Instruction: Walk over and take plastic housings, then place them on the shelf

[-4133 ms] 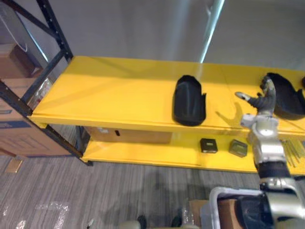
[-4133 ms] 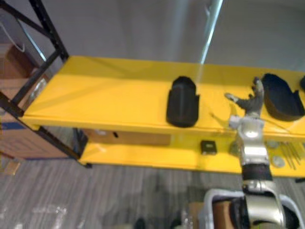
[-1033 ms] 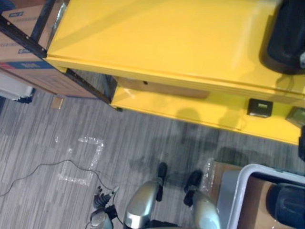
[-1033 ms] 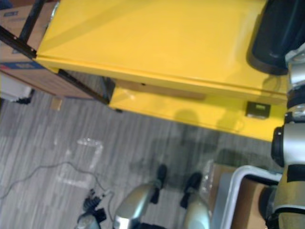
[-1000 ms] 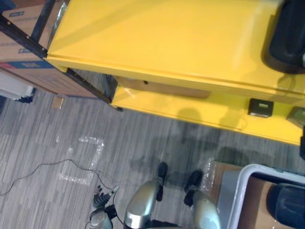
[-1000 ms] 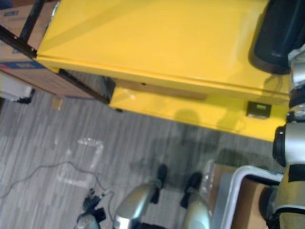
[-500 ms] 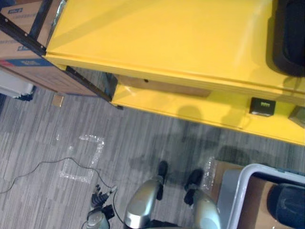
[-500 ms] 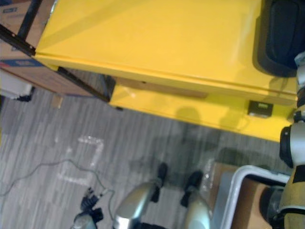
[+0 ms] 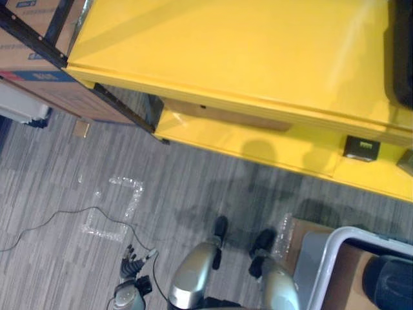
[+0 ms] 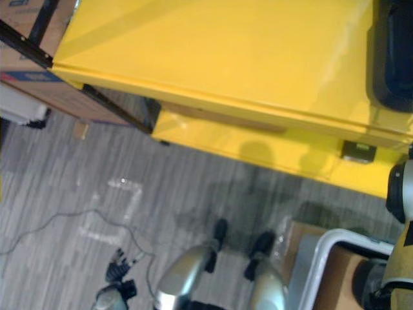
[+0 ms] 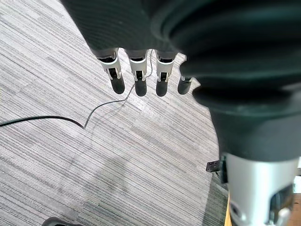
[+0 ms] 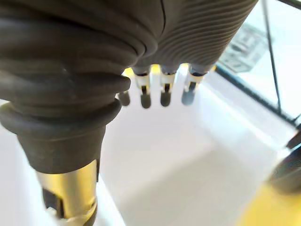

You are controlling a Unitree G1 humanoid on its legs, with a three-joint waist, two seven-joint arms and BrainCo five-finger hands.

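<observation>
On the shelf [image 9: 226, 58], one housing [image 10: 393, 58] already lies at the right end of the top board. Another [image 9: 390, 284] sits in the bin [image 9: 321, 271] on the floor before the shelf. Raised is the right hand [image 12: 142, 92], fingers [image 12: 163, 95] released and holding nothing (the left hand [image 11: 136, 77] likewise, idle over the floor). Fetching seems to be the step in hand. Next, reach down and grasp that housing.

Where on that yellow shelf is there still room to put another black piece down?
The top shelf is bare from the black frame at its left end across to the black housing at its right end. The lower shelf is tighter: a brown box shows under the top board, and a small dark box sits at its right.
</observation>
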